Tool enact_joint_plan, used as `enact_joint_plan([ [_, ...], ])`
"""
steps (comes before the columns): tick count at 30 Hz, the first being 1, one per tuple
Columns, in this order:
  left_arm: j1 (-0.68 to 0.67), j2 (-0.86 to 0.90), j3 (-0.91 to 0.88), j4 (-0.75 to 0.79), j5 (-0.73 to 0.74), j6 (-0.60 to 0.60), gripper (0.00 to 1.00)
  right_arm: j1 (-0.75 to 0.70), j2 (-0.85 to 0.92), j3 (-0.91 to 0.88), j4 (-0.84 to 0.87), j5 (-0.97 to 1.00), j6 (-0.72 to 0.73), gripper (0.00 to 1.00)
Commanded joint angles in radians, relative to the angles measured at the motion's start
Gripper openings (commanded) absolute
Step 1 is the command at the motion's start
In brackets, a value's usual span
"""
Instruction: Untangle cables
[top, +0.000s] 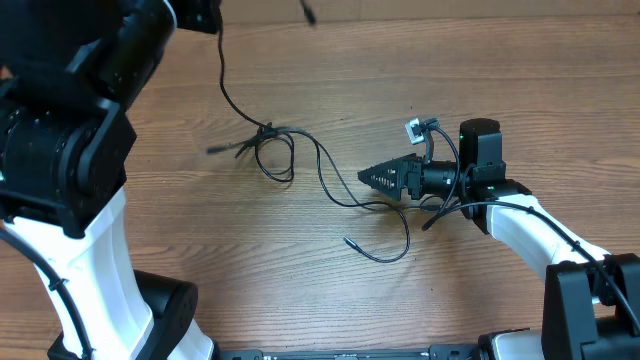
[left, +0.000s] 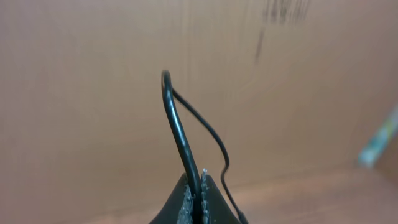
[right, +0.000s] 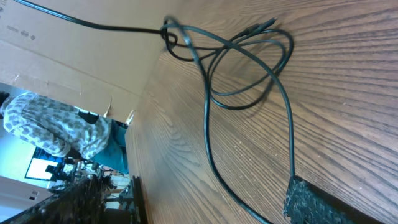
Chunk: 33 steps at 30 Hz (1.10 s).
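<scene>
The left gripper (left: 198, 198) is pinching one thin black strand of the cables (top: 266, 133) tight, holding it above the wooden table (top: 520, 80). The rest is hanging knotted and looped above mid-table, trailing toward the right gripper (top: 368, 177), which is gaping wide, gripping nothing.

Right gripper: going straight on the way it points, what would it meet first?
Most likely the cable strand curving just ahead of the right gripper; the knotted loops hang farther on. Its height is unclear, so it might pass over.
</scene>
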Motion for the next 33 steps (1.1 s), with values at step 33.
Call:
enact_joint_plan([
  [33, 0.005, 0.021, 0.005, -0.133, -0.24, -0.723, 0.04, 0.0, -0.008, 0.239, 0.411, -0.198, 0.188, 0.93],
])
